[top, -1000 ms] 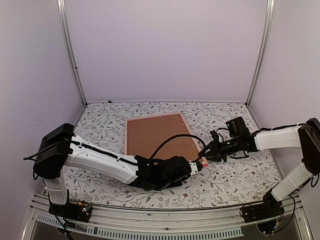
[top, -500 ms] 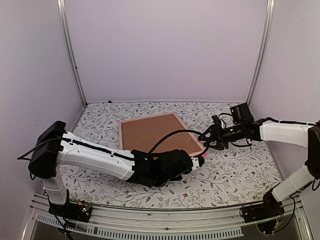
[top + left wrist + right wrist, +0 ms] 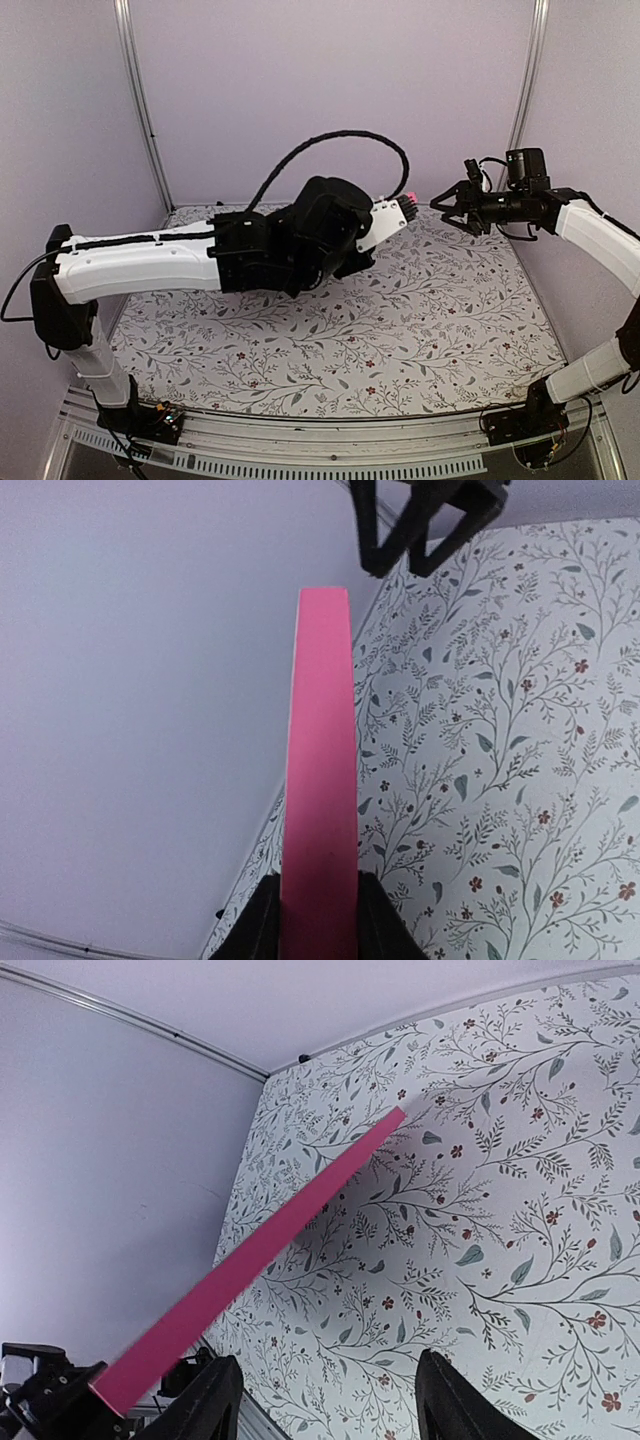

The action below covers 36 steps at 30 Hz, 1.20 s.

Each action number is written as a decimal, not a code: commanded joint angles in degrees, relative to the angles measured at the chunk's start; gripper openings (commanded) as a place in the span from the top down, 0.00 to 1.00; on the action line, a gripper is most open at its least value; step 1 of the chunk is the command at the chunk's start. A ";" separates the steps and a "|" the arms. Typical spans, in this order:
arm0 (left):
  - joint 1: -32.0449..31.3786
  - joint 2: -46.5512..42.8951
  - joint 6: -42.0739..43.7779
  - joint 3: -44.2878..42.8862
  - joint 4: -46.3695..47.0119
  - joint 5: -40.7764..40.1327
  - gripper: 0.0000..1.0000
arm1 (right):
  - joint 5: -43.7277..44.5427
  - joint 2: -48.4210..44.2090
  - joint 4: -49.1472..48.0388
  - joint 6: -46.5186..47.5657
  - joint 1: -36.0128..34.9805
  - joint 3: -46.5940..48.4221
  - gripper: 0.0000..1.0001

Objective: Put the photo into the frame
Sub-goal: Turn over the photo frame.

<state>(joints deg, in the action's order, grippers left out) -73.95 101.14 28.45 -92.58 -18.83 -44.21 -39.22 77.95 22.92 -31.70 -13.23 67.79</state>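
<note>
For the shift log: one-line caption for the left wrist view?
Left fingers grip the pink frame edge-on above the floral table; open right fingers hover past its end.

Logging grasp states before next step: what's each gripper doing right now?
Left gripper: closed on the edge of the pink frame.
Right gripper: open, holding nothing.
</note>
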 commanded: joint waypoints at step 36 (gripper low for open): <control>51.26 -17.26 -72.25 -5.56 12.11 65.07 1.00 | -3.63 2.99 -3.79 2.38 2.82 -6.01 0.38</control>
<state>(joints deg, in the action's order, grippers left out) -26.22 90.21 -28.53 -105.30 -29.06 12.91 -41.30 80.68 21.63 -28.75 -10.72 63.31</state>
